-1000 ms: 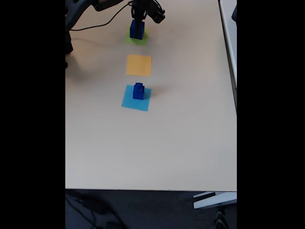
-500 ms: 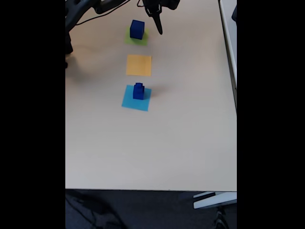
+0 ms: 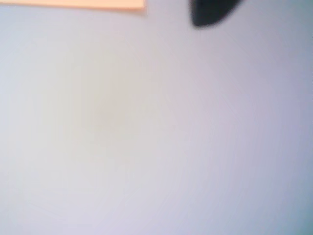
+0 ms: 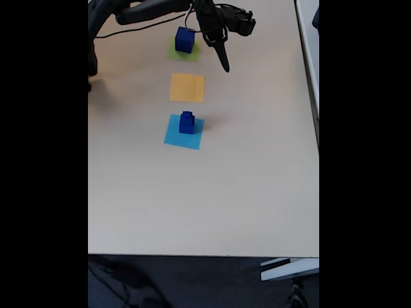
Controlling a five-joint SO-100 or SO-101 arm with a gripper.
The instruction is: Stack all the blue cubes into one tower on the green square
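Dark blue solid cube (image 4: 184,39) sits on the yellow-green paper square (image 4: 183,52). Black claw (image 4: 225,66) hangs just right of it in the fixed view, empty; can't tell if it's spread.

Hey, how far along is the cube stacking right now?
Done: one large cube sits on the green square. In hand: nothing that I can see; the gripper hangs beside that square, over bare table. Left: the small stack on the light-blue square has yet to go on top.
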